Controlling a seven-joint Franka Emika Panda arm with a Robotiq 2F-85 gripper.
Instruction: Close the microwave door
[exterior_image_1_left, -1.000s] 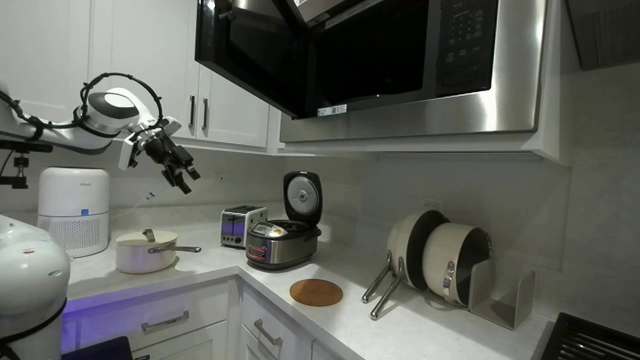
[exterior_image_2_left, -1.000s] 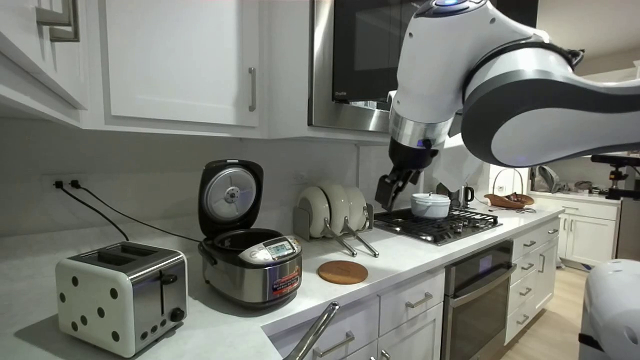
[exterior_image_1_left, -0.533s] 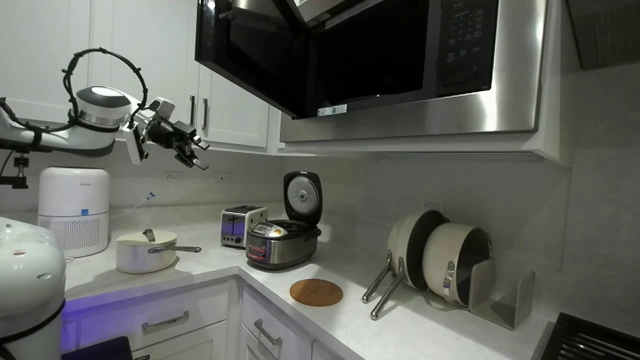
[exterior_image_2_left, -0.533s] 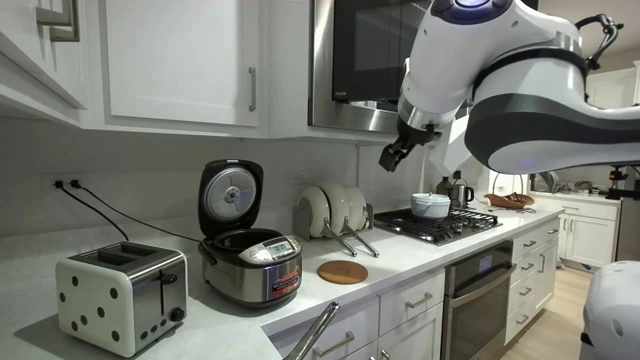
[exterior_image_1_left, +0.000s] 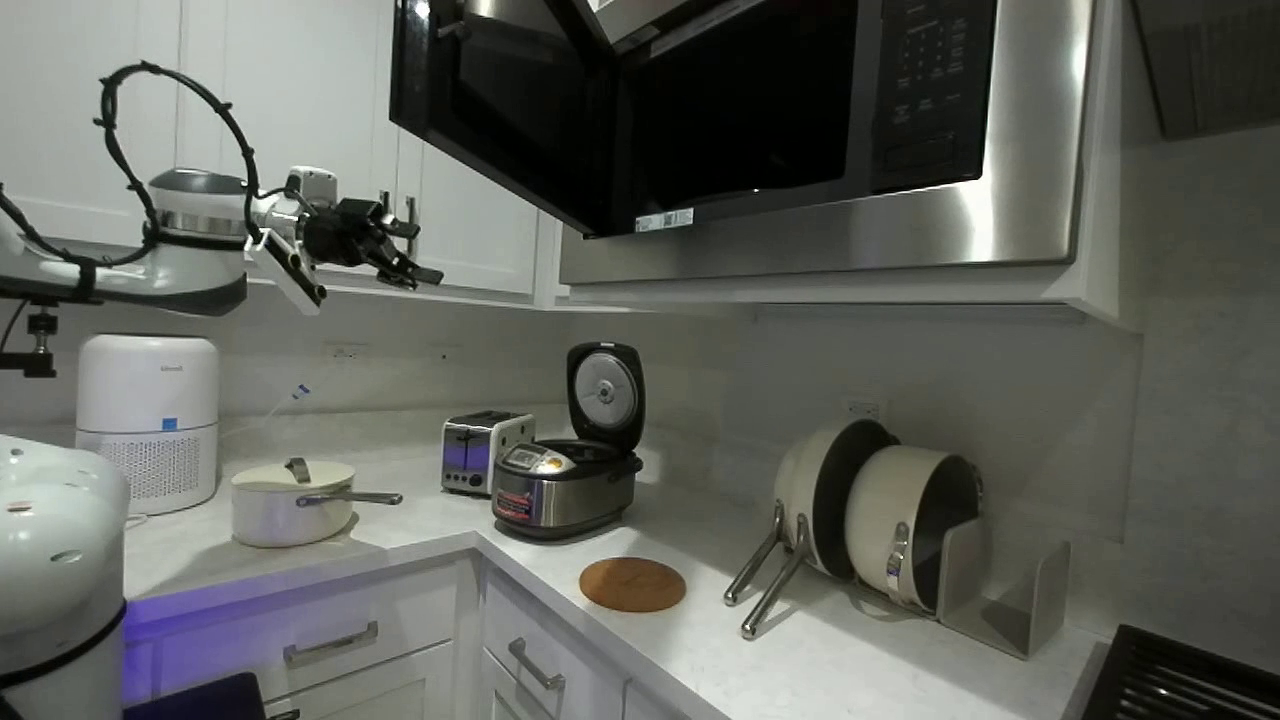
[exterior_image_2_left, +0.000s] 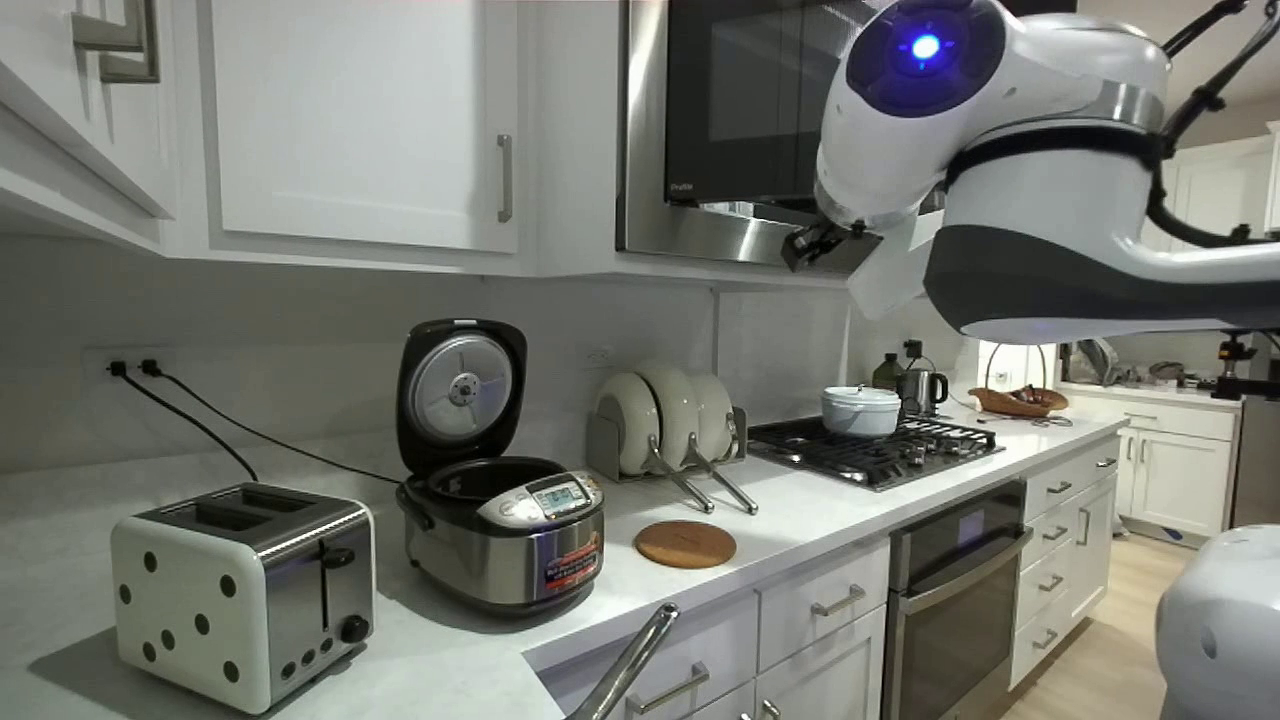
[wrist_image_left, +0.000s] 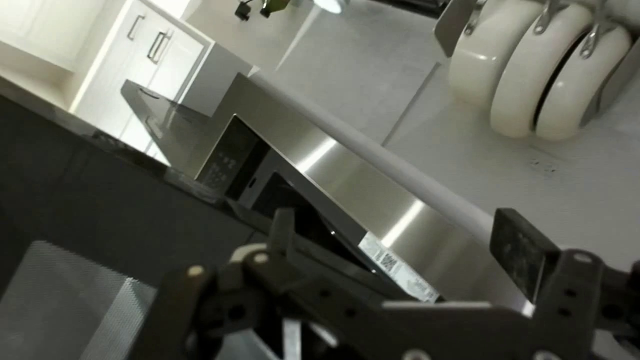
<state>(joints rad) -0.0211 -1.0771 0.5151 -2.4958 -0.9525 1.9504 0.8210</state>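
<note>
The microwave is a large steel box under the upper cabinets, and its steel frame shows in the other views. Its glossy black microwave door stands open, swung out from the microwave. The door's outer face shows in an exterior view and its dark panel fills the left of the wrist view. My gripper is open and empty, fingers spread, and the wrist view also shows it. It points nearly level and sits lower than the door, apart from it in an exterior view. The arm partly hides the door in an exterior view.
White cabinet doors stand behind the gripper. Below on the counter are a toaster, an open rice cooker, a brown round mat, racked pans, a lidded pot and an air purifier.
My gripper has risen and tipped from pointing down to nearly level, with its fingers now closer to the height of the microwave's bottom edge. The microwave door has not moved.
</note>
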